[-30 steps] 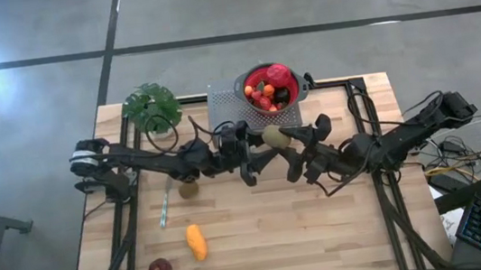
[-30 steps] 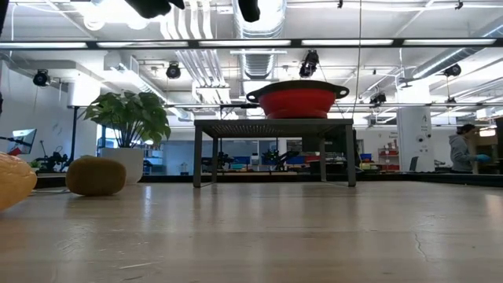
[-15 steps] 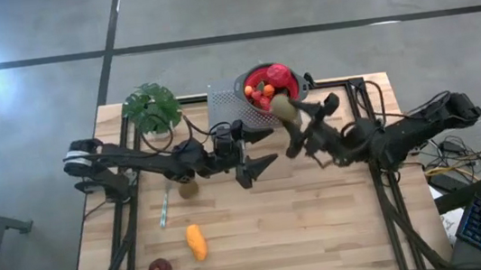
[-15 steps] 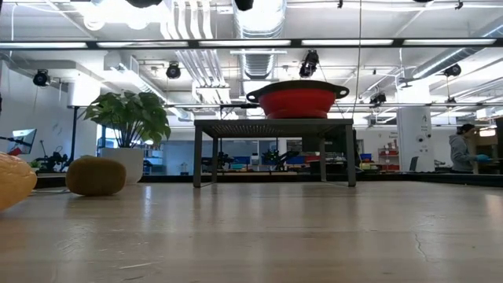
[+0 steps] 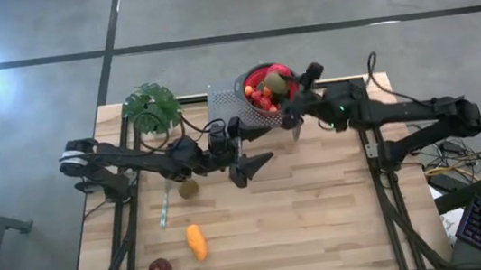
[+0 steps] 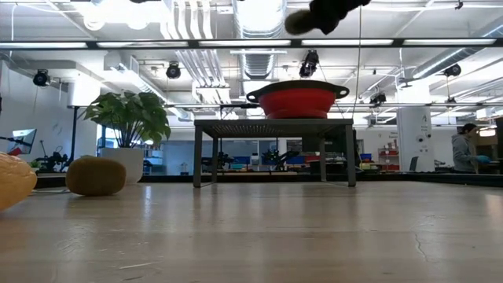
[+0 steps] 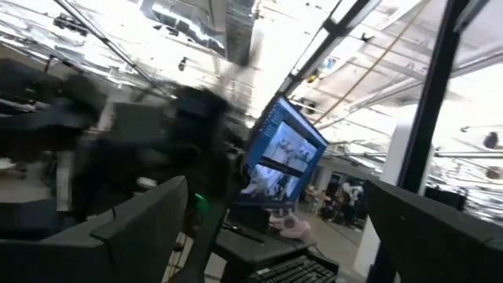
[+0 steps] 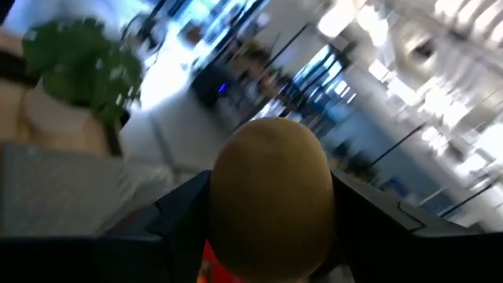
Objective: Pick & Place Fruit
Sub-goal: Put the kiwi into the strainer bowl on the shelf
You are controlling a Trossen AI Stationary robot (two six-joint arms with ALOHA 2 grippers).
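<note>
While the right arm stretches across the table's far side, its right gripper point(image 5: 286, 93) hangs above the red colander point(image 5: 252, 77), fingers clamped on a brown kiwi point(image 5: 277, 85); the left gripper point(image 5: 255, 144), jaws wide apart, points toward the right arm near the table's middle; no writing is legible; an orange piece point(image 5: 196, 242) lies lengthwise front-to-back; a second kiwi point(image 5: 189, 189) rests beside the left arm.

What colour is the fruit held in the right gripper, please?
Brown; the kiwi shows best in the right wrist view.
</note>
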